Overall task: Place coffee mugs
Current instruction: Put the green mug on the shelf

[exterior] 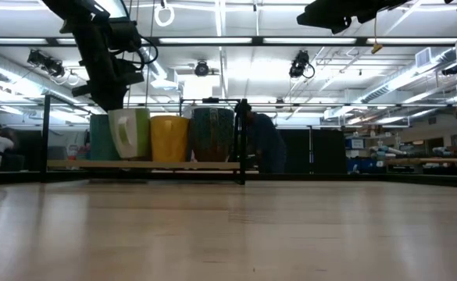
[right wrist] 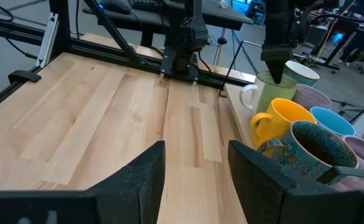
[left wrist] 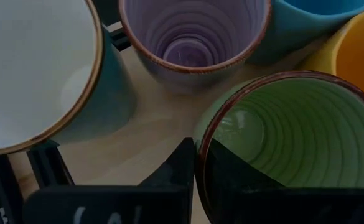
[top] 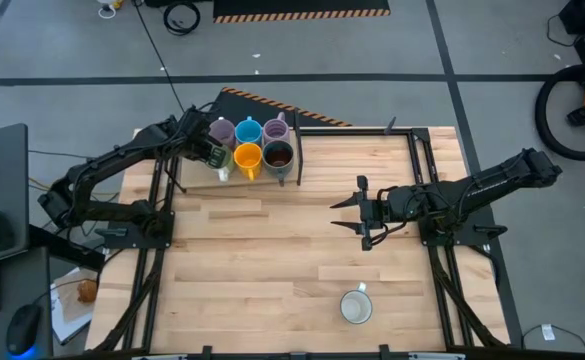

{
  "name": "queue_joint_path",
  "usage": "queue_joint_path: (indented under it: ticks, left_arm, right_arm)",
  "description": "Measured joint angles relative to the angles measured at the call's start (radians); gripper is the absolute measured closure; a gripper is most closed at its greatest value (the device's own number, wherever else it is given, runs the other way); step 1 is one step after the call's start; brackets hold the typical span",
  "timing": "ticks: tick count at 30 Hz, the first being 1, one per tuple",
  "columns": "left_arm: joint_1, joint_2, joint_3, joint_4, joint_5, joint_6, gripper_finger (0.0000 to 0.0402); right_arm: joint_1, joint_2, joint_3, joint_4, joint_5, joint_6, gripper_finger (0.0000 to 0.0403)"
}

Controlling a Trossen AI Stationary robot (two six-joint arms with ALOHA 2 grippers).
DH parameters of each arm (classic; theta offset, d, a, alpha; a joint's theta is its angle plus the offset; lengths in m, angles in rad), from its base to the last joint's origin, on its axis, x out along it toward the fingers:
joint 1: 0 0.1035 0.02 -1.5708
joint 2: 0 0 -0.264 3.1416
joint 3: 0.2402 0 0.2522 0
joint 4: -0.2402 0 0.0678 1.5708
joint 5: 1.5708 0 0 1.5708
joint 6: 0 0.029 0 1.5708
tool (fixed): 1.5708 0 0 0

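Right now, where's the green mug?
In the high view the green mug sits at the left front corner of the mug cluster, beside the orange mug, with the left gripper shut on its rim.

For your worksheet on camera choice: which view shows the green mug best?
The left wrist view: the green mug fills its lower right, the left gripper shut on its rim. The right wrist view shows its side; the low view likewise; the high view shows it partly covered.

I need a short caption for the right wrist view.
Open right gripper faces clustered mugs; left gripper grips the green mug.
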Motion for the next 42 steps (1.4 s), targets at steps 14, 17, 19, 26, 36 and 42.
queue_joint_path:
  ticks: [14, 17, 19, 26, 36, 42]
  left_arm:
    - [0.0, 0.0, 0.0, 0.001, -0.018, 0.001, 0.0369]
    - [0.0, 0.0, 0.0, 0.001, -0.017, 0.001, 0.0369]
    - [0.0, 0.0, 0.0, 0.0, -0.017, 0.0, 0.0369]
    - [0.0, 0.0, 0.0, -0.012, 0.013, -0.013, 0.0369]
    - [-0.022, 0.041, 0.001, -0.001, -0.008, -0.019, 0.0369]
    - [-0.028, 0.063, 0.004, 0.01, -0.012, -0.012, 0.0369]
  right_arm:
    - [0.0, 0.0, 0.0, 0.0, -0.007, 0.0, 0.0222]
    - [0.0, 0.0, 0.0, 0.0, -0.007, 0.0, 0.0222]
    - [0.0, 0.0, 0.0, 0.0, -0.007, 0.0, 0.0222]
    - [0.0, 0.0, 0.0, 0.0, -0.007, 0.0, 0.0222]
    - [0.0, 0.0, 0.0, 0.0, -0.008, 0.0, 0.0222]
    - [0.001, 0.0, 0.0, 0.0, -0.01, 0.0, 0.0222]
